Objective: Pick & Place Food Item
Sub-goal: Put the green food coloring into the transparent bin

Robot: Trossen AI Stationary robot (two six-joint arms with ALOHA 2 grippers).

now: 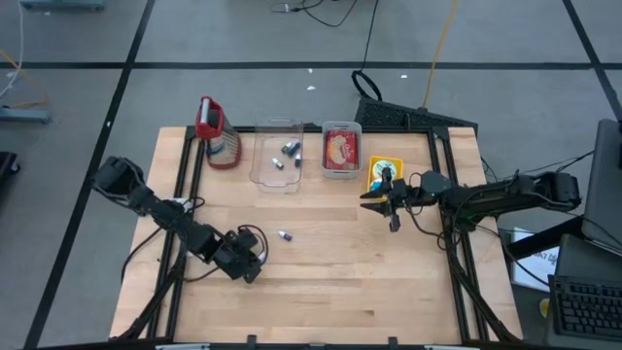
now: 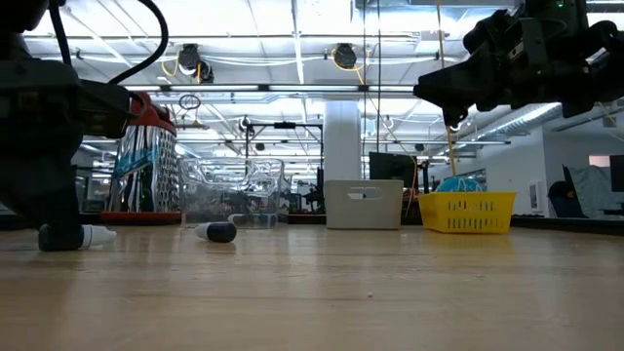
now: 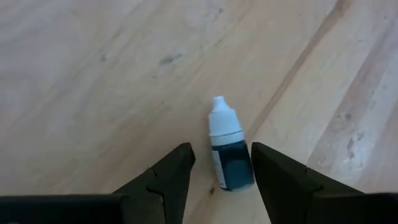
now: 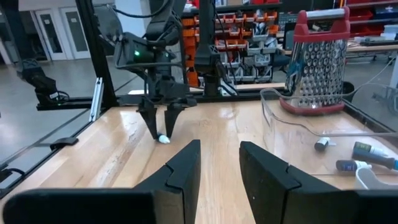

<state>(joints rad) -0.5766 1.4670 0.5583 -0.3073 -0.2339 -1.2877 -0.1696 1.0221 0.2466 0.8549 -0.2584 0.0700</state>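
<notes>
A small dropper bottle with a white cap and a dark teal body lies on its side on the wooden table. My left gripper points steeply down over it and is open. One finger stands on each side of the bottle's body, and the bottle lies nearer one finger. In the right wrist view the white cap shows just below the left gripper. A second small bottle lies on the table a little farther back. My right gripper hovers level above the table's right half, open, with nothing between its fingers.
At the table's far edge stand a red-handled grater, a clear tub with several small bottles, a bin holding red food and a yellow basket. Bare wood lies between the two arms and toward the near edge.
</notes>
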